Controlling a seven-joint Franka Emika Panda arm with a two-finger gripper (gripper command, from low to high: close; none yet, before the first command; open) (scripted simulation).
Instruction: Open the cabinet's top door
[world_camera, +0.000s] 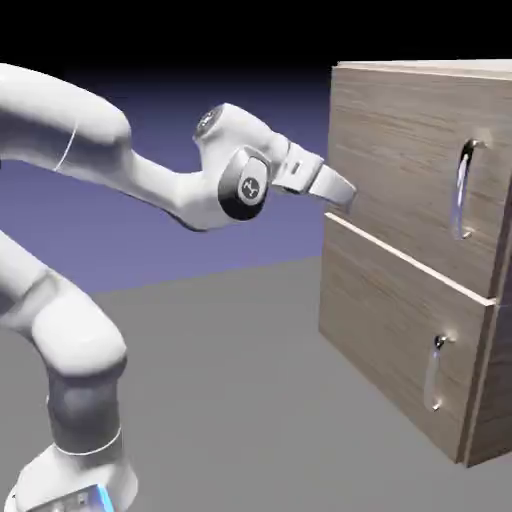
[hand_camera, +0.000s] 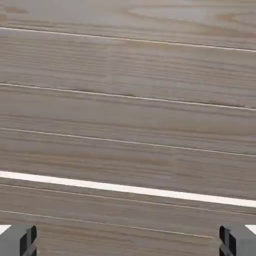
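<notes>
I had open floor (world_camera: 230, 380) between the Panda's base (world_camera: 75, 480), at the near left, and the cabinet (world_camera: 490, 400) on the right. Farther in, a pale edge (world_camera: 410, 258) ran between the lower door (world_camera: 390, 340) and the top door (world_camera: 410, 160). My two-finger gripper (world_camera: 345, 195) stood wide open at the top door's far left, well apart from its curved silver handle (world_camera: 463, 190); I couldn't tell whether the fingertips touched wood.
</notes>
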